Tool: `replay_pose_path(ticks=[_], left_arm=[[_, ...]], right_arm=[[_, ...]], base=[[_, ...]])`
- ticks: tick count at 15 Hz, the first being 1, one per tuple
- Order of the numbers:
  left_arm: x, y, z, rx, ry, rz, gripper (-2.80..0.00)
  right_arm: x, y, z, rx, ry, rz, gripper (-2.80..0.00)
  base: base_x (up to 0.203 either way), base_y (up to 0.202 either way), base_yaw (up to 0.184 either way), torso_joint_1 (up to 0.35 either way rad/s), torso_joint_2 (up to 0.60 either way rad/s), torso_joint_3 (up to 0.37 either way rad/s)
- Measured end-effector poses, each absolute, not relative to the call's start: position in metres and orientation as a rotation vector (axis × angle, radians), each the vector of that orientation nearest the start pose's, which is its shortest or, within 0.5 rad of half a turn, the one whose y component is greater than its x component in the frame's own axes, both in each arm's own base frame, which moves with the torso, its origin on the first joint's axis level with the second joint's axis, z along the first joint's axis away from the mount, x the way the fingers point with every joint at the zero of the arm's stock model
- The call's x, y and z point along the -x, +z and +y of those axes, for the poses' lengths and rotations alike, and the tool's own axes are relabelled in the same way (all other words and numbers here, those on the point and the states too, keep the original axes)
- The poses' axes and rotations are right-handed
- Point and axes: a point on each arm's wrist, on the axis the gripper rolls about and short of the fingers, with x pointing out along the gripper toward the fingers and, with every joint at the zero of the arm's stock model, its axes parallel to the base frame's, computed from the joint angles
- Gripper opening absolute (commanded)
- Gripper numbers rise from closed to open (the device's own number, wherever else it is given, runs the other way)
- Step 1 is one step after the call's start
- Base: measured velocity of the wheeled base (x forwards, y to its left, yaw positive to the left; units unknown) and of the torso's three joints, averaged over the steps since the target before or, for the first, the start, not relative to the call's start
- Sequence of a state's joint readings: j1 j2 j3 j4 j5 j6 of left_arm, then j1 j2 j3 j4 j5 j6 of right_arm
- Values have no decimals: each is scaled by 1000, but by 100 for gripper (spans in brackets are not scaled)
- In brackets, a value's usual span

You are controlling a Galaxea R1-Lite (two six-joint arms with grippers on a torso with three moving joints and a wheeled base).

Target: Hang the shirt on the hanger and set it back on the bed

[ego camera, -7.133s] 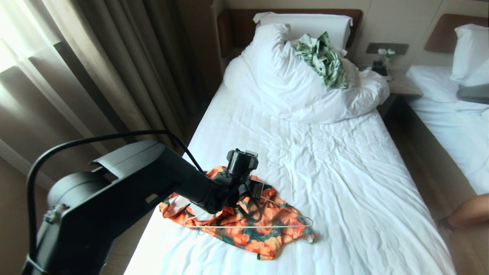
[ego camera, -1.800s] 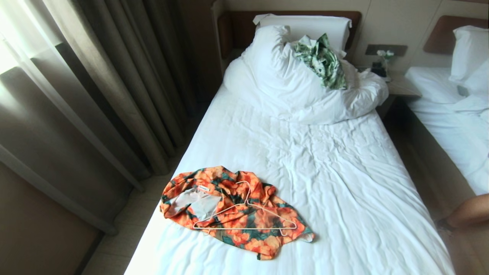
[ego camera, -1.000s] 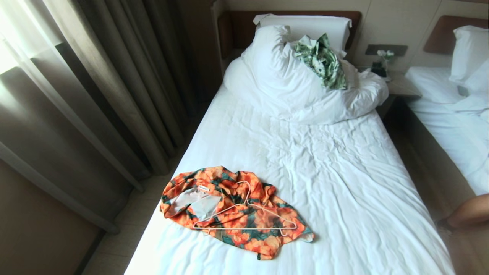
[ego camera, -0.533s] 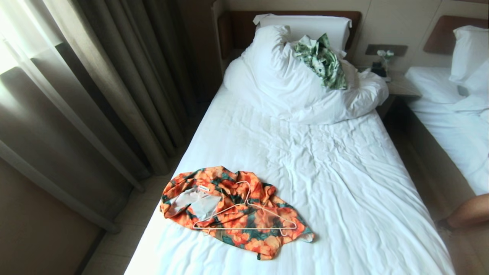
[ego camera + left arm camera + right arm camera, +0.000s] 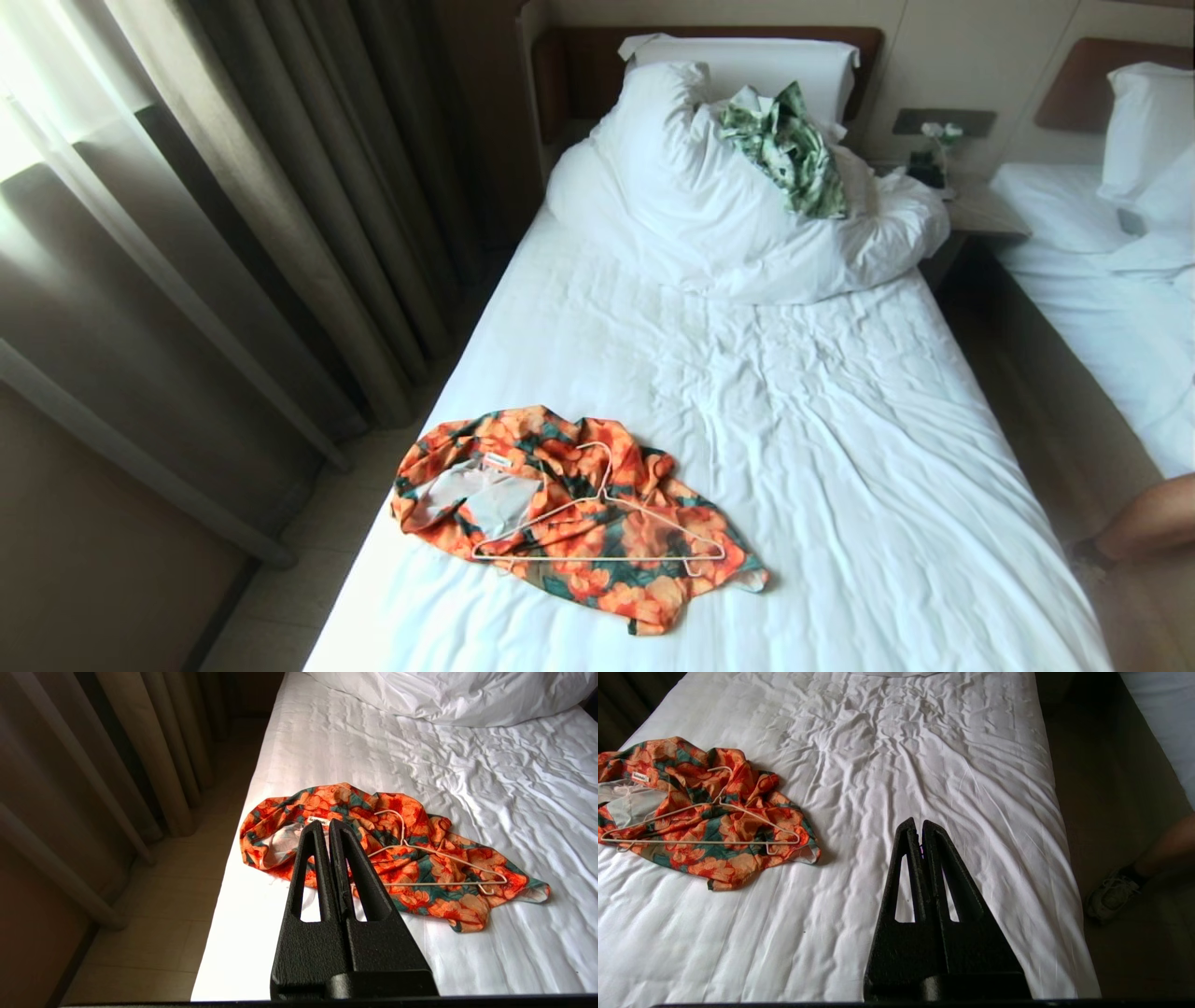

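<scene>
My left tool (image 5: 329, 828) has pulled out of the head view; both tools clenched, empty. Hanger (image 5: 597, 527) lies atop the shirt (image 5: 569, 513) at seven o'clock on the bed (image 5: 840, 467), not threaded.

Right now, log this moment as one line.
shirt: crumpled on bed | hanger: lying on shirt, not threaded | left hand: shut, empty, pulled back | right hand: shut, empty, pulled back

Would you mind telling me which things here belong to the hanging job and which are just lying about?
Belonging to the job:
- the shirt, crumpled near the bed's edge
- the hanger, lying on top of the shirt
- the bed

Just lying about:
- green-and-white garment on the duvet
- pillow
- second bed
- curtains
</scene>
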State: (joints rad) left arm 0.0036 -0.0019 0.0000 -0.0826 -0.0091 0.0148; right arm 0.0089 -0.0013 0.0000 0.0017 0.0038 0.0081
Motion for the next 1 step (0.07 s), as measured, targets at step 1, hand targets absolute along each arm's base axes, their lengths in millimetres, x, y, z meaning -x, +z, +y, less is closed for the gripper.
replay_pose_path(ticks=[1], left_arm=[[23, 84, 0, -15, -5, -85, -280]], right_arm=[[23, 75, 0, -10, 12, 0, -280]], base=[[0, 0, 0, 0, 0, 0]])
